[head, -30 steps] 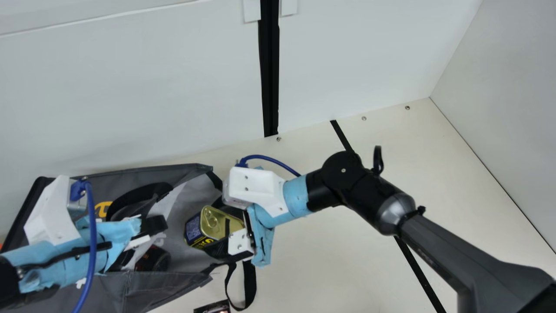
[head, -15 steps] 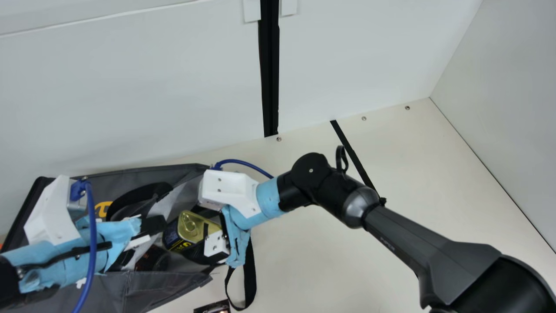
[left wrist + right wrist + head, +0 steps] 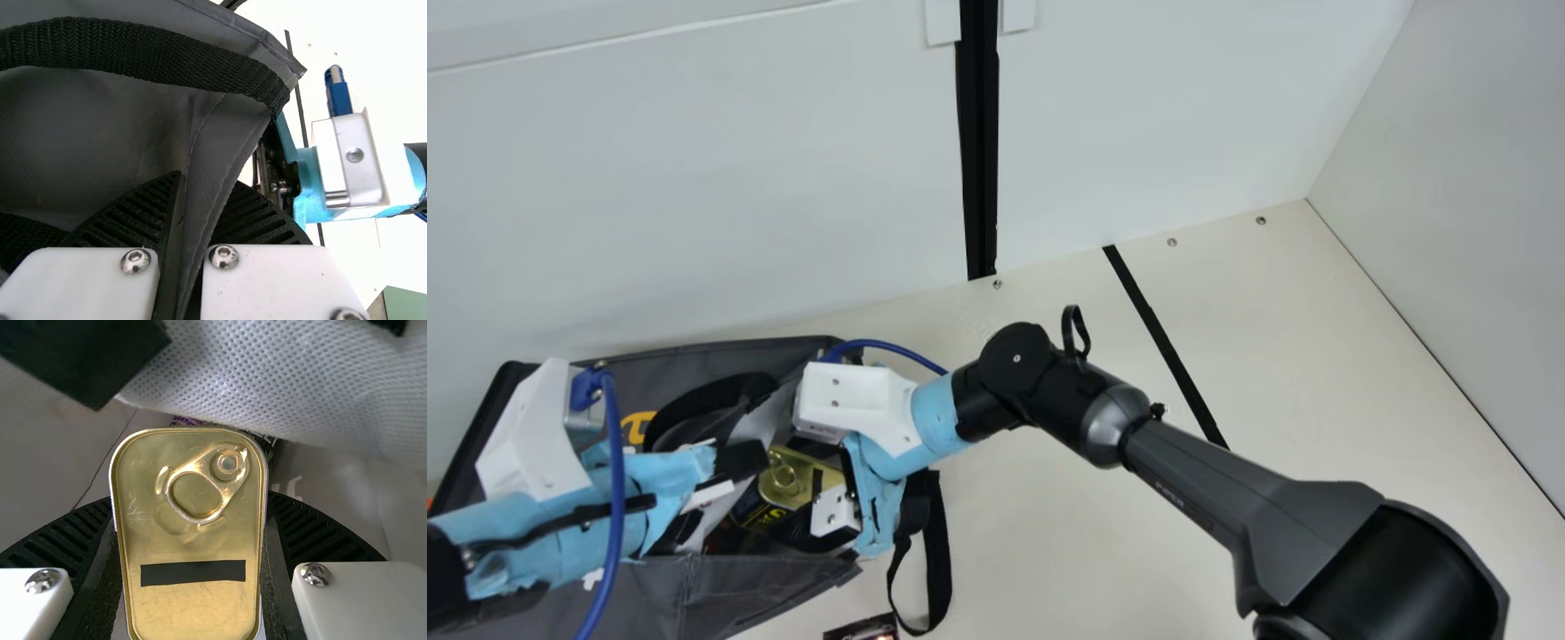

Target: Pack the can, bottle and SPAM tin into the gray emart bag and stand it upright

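Right gripper (image 3: 190, 520) parted only to lid's width, clamping SPAM tin (image 3: 791, 480) by long sides; tin within mouth of gray emart bag (image 3: 703, 357), right beside left gripper (image 3: 207, 193) pinching bag edge

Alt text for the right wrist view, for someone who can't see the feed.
The SPAM tin is held between the two ribbed fingers of the right gripper, its gold ring-pull lid facing the camera and a black strip across it. Beyond are the gray bag and a white textured fabric.
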You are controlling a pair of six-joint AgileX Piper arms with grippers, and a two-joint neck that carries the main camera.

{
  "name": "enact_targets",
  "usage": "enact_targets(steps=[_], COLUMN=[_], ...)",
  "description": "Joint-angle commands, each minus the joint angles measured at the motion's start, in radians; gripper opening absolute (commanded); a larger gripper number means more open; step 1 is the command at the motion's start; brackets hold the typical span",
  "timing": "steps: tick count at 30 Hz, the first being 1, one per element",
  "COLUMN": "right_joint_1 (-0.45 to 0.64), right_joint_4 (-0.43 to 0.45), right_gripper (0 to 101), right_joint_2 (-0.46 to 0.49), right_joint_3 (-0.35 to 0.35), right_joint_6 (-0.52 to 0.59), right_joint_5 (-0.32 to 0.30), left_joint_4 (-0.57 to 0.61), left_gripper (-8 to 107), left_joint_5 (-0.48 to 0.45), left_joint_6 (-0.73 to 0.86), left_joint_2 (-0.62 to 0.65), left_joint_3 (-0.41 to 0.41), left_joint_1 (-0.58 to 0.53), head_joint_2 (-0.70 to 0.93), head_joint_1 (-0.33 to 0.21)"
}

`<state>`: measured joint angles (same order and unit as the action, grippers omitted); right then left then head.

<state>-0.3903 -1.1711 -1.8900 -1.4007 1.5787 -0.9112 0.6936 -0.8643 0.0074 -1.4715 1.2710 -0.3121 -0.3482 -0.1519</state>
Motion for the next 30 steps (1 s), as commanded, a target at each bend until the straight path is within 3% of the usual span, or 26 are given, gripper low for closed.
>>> enact_targets(steps=[1,27,30], right_joint_1=[-0.004,-0.014,-0.005], right_joint_4=[0.004,0.021,0.023], right_gripper=[7,94,95], right_joint_2=[-0.003,0.011,0.022], right_joint_3=[-0.005,-0.013,-0.006], right_joint_6=[-0.005,-0.018,-0.019], right_joint_5=[0.001,0.016,0.013], left_joint_4=[0.000,0.000,0.000], left_gripper=[-8,-8,-8], left_joint_5=[0.000,0.000,0.000], left_joint_6=[0.000,0.000,0.000], left_joint_2=[0.000,0.000,0.000], left_joint_3=[0.000,0.000,0.000], left_joint_1=[0.000,0.000,0.000], head_joint_2=[-0.001,-0.001,-0.001], head_joint_1=[-0.023,-0.023,-0.023])
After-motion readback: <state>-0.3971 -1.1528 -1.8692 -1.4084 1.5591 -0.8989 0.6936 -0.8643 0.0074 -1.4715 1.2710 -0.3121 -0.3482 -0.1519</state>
